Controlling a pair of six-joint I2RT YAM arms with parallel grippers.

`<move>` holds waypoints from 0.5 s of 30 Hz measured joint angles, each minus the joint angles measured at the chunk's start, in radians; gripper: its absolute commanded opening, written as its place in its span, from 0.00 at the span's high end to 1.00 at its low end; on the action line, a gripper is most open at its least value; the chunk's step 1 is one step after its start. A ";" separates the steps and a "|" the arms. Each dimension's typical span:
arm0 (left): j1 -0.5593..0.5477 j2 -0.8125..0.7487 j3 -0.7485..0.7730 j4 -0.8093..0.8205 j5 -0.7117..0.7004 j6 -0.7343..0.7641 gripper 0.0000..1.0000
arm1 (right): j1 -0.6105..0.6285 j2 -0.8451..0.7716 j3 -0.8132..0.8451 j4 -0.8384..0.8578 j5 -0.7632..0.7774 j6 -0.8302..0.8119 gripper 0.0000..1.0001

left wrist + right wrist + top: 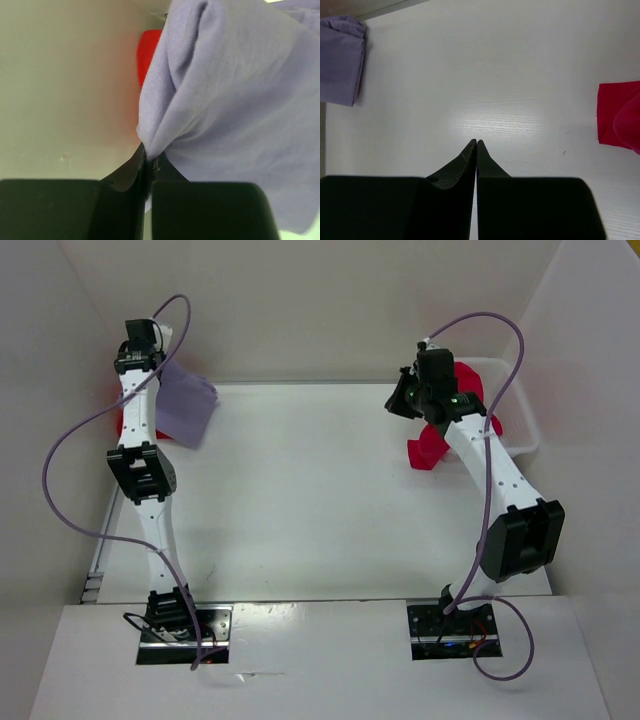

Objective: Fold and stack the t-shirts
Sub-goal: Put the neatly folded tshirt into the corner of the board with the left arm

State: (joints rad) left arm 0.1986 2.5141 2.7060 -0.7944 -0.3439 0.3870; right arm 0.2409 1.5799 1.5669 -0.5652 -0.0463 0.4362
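The left gripper [149,154] pinches the lavender t-shirt [235,100], hanging at the table [320,500]'s far-left corner near the bright red t-shirt [148,50]; the right gripper [476,144], closed on nothing, hovers beside the crimson t-shirt [428,452] draped from the white bin [522,418]

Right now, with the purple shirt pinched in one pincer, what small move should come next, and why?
Probably shift the lavender t-shirt slightly left to lie over the bright red t-shirt: the left pincer is shut on a bunched fold at the far-left corner, and the right pincer hangs shut and empty.
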 measured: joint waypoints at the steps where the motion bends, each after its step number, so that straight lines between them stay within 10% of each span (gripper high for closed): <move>1: 0.010 0.008 0.016 0.001 0.011 -0.001 1.00 | 0.000 0.005 0.007 0.000 -0.003 0.000 0.96; 15: 0.092 0.188 0.089 -0.004 0.042 -0.029 0.87 | 0.005 0.070 0.083 -0.040 -0.021 0.000 0.92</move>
State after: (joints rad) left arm 0.2909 2.7022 2.7949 -0.7982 -0.3019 0.3584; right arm 0.2455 1.6497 1.6497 -0.6048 -0.0677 0.4366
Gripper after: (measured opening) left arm 0.087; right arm 0.050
